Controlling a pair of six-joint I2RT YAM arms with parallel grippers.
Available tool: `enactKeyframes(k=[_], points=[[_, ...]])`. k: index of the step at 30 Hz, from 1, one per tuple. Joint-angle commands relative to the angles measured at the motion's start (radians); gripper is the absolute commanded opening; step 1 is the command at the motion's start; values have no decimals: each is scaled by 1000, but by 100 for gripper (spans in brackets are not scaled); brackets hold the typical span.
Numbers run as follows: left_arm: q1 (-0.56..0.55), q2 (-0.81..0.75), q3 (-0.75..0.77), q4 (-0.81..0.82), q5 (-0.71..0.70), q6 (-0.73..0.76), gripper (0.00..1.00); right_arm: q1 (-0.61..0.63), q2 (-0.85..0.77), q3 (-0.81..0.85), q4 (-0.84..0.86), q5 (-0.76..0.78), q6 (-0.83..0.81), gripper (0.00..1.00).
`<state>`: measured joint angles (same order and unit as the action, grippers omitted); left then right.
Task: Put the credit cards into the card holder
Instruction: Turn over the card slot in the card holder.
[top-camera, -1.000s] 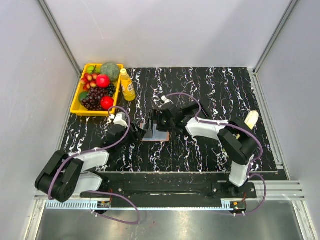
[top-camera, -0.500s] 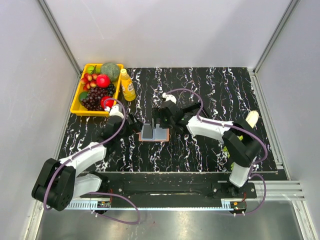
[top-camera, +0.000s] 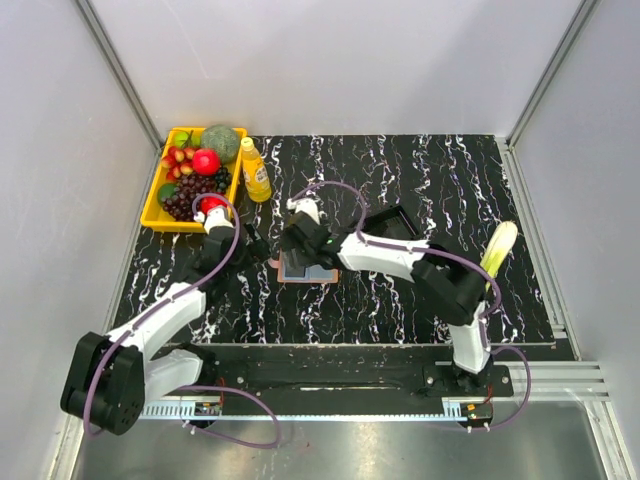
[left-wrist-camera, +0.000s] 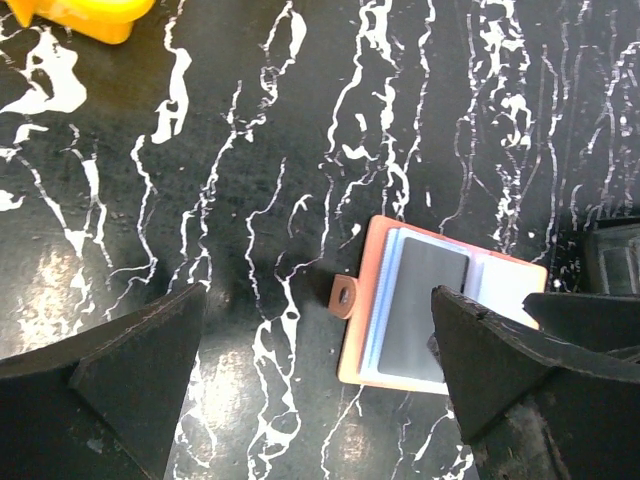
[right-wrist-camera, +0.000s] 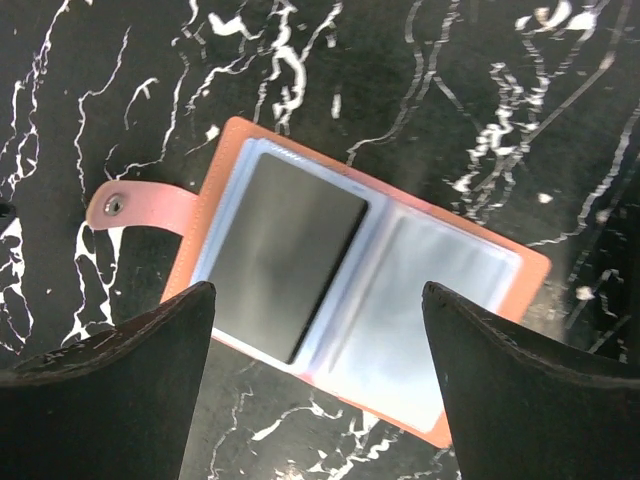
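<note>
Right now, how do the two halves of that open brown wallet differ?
On the card holder, the tab-side half shows a dark glossy card in its sleeve; the other half looks pale bluish, card or not I cannot tell. The tab-side half carries the snap tab; the other half's edge is plain. Both lie open, flat on the table, alike in size.

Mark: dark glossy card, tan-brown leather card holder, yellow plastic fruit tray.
Dark glossy card (right-wrist-camera: 285, 255), right wrist view, centre of its face.
Tan-brown leather card holder (right-wrist-camera: 140, 208), right wrist view, snap tab.
Yellow plastic fruit tray (top-camera: 170, 224), top view, near rim.
</note>
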<state>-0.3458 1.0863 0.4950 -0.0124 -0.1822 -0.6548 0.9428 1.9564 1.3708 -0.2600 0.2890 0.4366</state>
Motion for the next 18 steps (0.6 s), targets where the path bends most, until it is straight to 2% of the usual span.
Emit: enactKeyframes(k=[1,8,12,18], points=[[5,-31,42,-43,-79,12,99,56,65,105,-62,87,-38,89],[4,-45,30,-40,-79,11,99,86,140,172,-97,119,-42,86],[2,-54,13,-26,-76,12,99,91,162,194,-104,130,-56,75],[1,-65,-21,9,-27,4,99,97,190,226,-120,164,-67,84]])
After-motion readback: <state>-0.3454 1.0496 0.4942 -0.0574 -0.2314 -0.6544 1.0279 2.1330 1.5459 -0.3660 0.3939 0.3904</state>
